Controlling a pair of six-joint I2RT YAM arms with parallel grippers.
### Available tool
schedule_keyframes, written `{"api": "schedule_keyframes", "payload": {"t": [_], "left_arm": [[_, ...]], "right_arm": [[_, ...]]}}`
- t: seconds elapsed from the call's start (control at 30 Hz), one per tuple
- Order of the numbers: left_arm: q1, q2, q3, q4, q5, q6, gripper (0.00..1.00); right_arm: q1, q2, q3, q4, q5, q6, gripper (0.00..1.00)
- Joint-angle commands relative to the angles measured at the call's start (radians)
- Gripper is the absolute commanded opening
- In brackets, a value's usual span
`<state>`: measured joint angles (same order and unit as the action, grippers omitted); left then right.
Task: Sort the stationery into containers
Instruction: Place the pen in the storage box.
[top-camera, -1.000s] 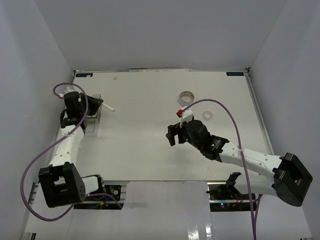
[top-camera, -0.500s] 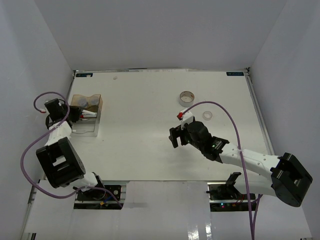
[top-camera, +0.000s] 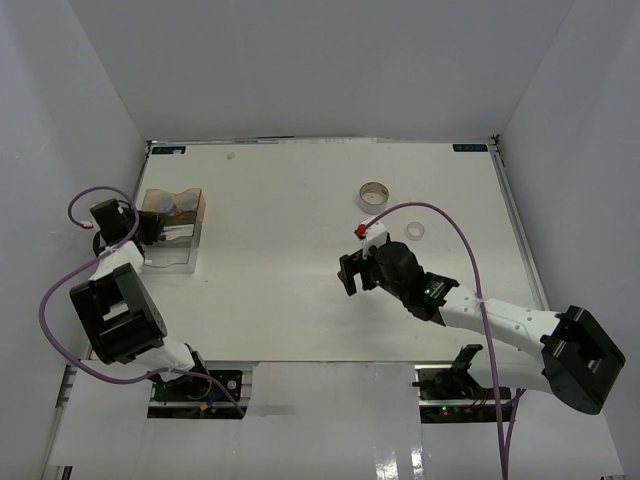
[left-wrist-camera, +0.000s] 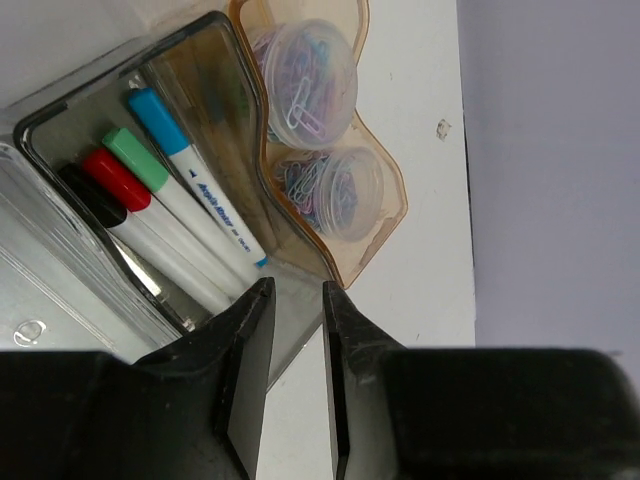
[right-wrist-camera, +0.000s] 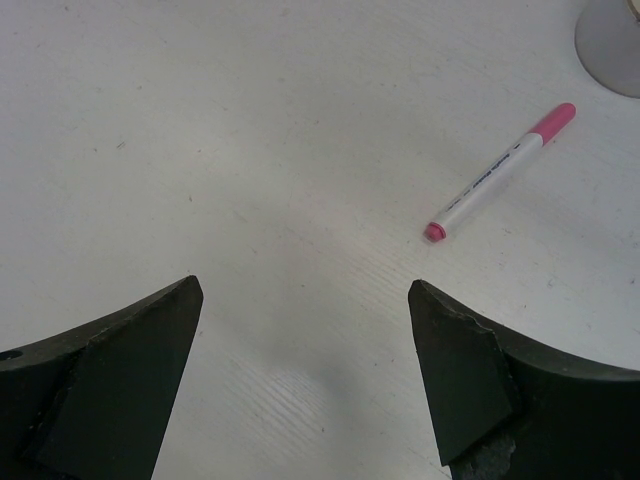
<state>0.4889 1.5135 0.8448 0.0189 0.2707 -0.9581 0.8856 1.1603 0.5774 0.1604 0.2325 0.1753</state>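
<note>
Right wrist view: the pink marker lies on the desk, far-right of the spread, empty right fingers. Probably light, stiff, slippery; grasp mid-barrel. The left fingers stand slightly apart, empty, above the amber box.

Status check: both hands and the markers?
Left hand narrowly open, empty, at amber box. Right hand wide open, empty, pink marker ahead on table. Four markers boxed. Nothing between.

Blue, green, red and black caps are seen on the thin white markers in the translucent amber-brown rectangular plastic box; a pink-capped thin white marker is shown on the white table
</note>
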Motion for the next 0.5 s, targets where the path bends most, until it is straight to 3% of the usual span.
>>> {"api": "schedule_keyframes", "payload": {"t": [0.0,0.27,0.4,0.47], "left_arm": [[0.016,-0.012,-0.001,0.033,-0.005,-0.01,0.35],[0.02,-0.085,-0.018,0.018,0.045,0.007,0.4],[-0.016,-0.226,-0.012,-0.051,0.084,0.105,0.52],[-0.093,-0.274,0.003,-0.095,0.044,0.211,0.58]], "right_arm": [[-0.005,-0.002,-0.01,0.05,0.001,-0.003,0.9],[-0.017,0.001,-0.007,0.047,0.056,0.041,0.9],[-0.069,0.062,0.051,-0.037,0.145,0.13,0.91],[-0.089,0.094,0.079,-0.07,0.16,0.165,0.93]]}}
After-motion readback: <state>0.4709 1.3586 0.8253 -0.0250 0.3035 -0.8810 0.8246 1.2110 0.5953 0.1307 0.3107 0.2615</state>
